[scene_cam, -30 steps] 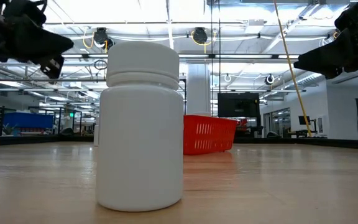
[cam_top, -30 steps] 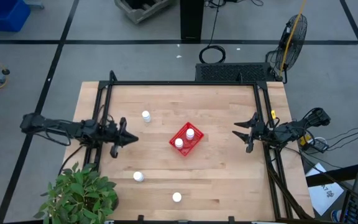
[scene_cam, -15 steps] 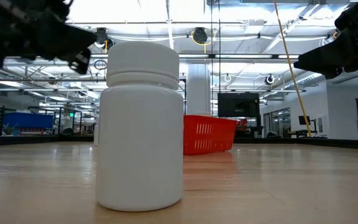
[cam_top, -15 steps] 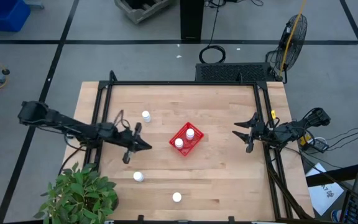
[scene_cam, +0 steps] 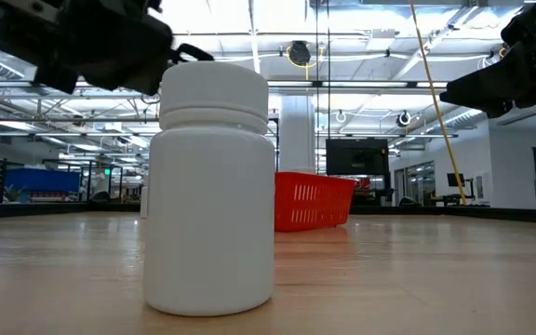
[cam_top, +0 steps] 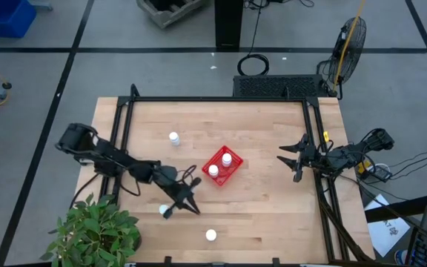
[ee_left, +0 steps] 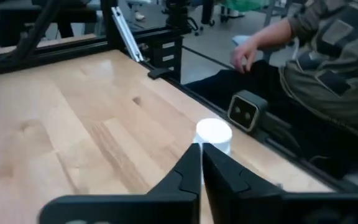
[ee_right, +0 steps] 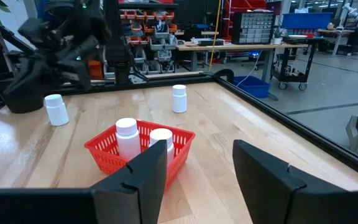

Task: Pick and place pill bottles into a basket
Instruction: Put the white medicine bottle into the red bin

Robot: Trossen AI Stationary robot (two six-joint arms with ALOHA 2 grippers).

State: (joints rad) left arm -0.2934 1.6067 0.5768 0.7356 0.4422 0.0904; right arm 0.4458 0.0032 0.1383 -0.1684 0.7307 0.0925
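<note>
The wooden table (cam_top: 265, 200) carries the red basket (cam_top: 222, 166) near its middle, standing directly on the boards. Three pill bottles stand on the bare wood around the basket: one (cam_top: 174, 138) off its far-left corner, one (cam_top: 164, 211) to its near left, and one (cam_top: 211, 235) straight toward the near edge, well apart from the basket.

Your left gripper (ee_left: 201, 158), fingers together, points at a pill bottle (ee_left: 214, 135) near the table (ee_left: 61, 118) edge; a seated person (ee_left: 328, 68) is beyond.
</note>
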